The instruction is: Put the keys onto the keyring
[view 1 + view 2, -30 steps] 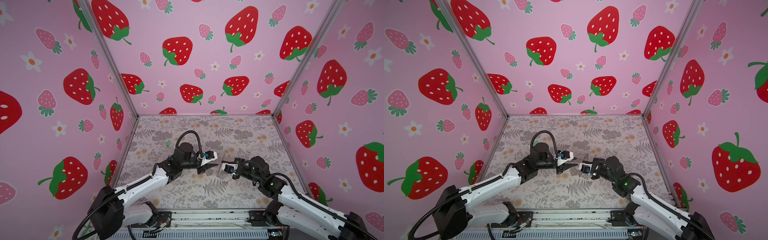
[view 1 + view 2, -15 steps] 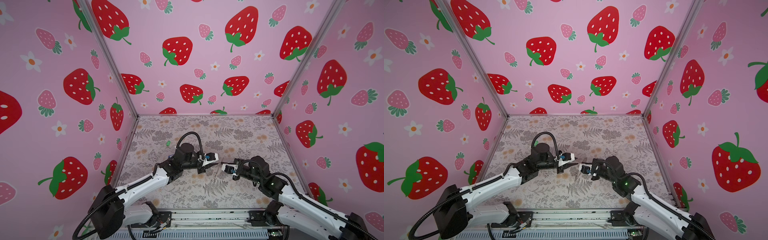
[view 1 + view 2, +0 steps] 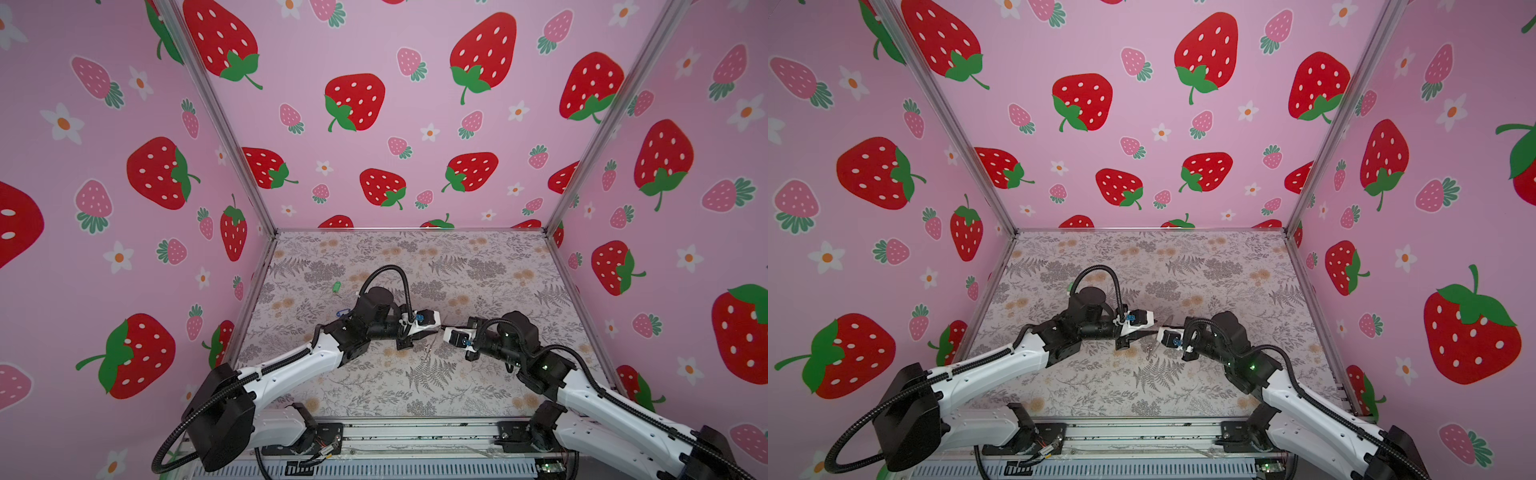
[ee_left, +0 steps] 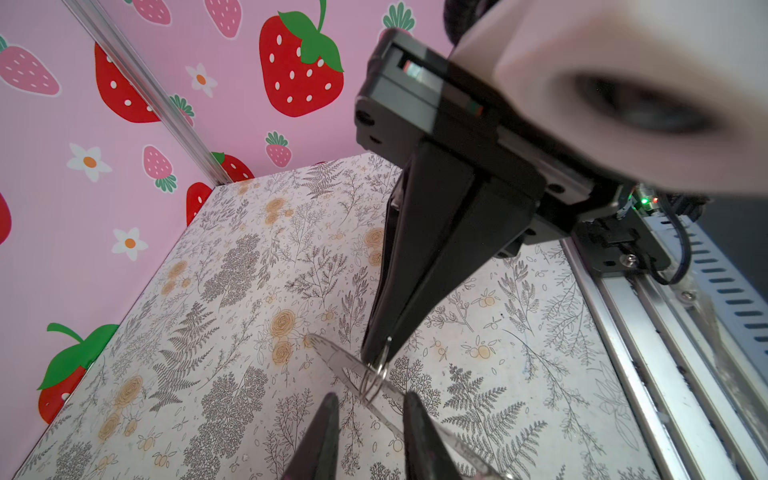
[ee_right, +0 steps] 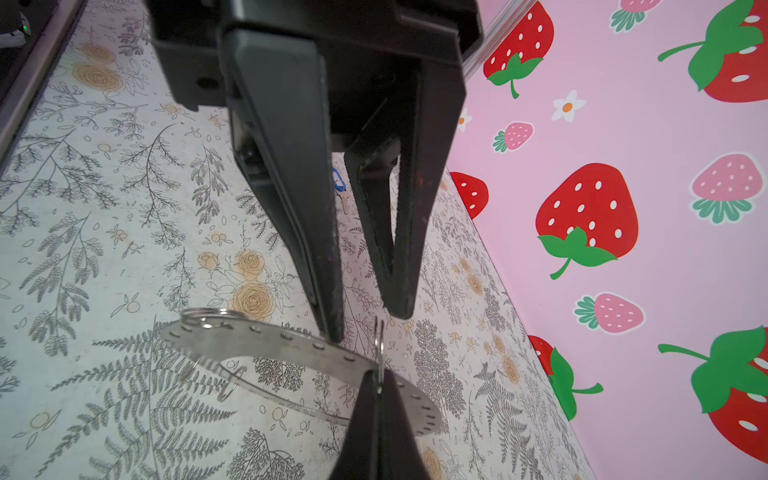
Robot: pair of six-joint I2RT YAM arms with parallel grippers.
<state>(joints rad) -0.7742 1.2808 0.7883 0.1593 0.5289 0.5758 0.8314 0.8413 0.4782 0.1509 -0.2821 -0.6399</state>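
Note:
The keyring, a flat grey metal ring with small holes and thin wire loops on it, hangs well above the floral table. My right gripper is shut on a wire loop at the keyring's rim. My left gripper is open, and its fingers straddle that same loop, one tip at the flat rim. In both top views the two grippers meet tip to tip at mid-table, left and right. The green key and the blue key lie on the table behind the left arm.
Pink strawberry walls close in the table on three sides. An aluminium rail with the arm bases runs along the front edge. The blue key shows between the left gripper's fingers, far behind them.
My left gripper has moved a little to the right, up to the right gripper's tips and around the held loop. The right arm has barely moved.

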